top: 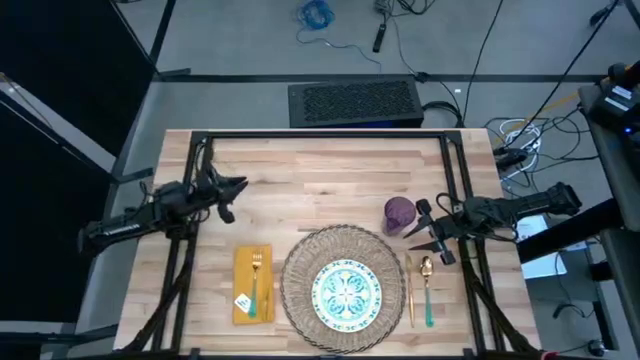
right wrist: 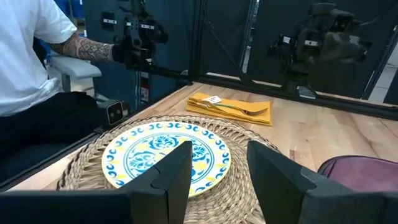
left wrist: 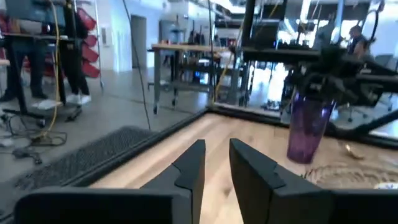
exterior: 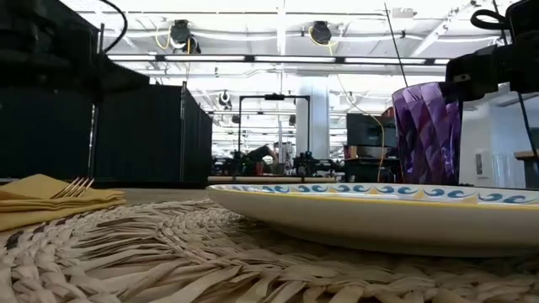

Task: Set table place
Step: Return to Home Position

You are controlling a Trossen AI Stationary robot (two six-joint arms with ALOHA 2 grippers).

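Observation:
A round woven mat [top: 300, 285] lies at the table's near middle, and a blue-green patterned plate [top: 347, 291] rests on it. Left of the mat lies a yellow napkin [top: 245, 275] with a gold fork [top: 256, 272] on top. Right of the mat lie a gold knife [top: 410, 290] and a teal-handled spoon [top: 428, 292]. A purple tumbler [top: 399, 214] stands upright on the wood beyond the cutlery. My right gripper [top: 425, 228] is open just right of the tumbler, which stays outside its fingers [right wrist: 283, 171]. My left gripper [top: 233, 198] is open above bare wood at the left, holding nothing.
Bare wood [top: 320, 180] stretches across the table's far half. A black box [top: 355, 100] and cables lie on the floor past the far edge. In the right wrist view a person [right wrist: 37, 68] sits beyond the near edge.

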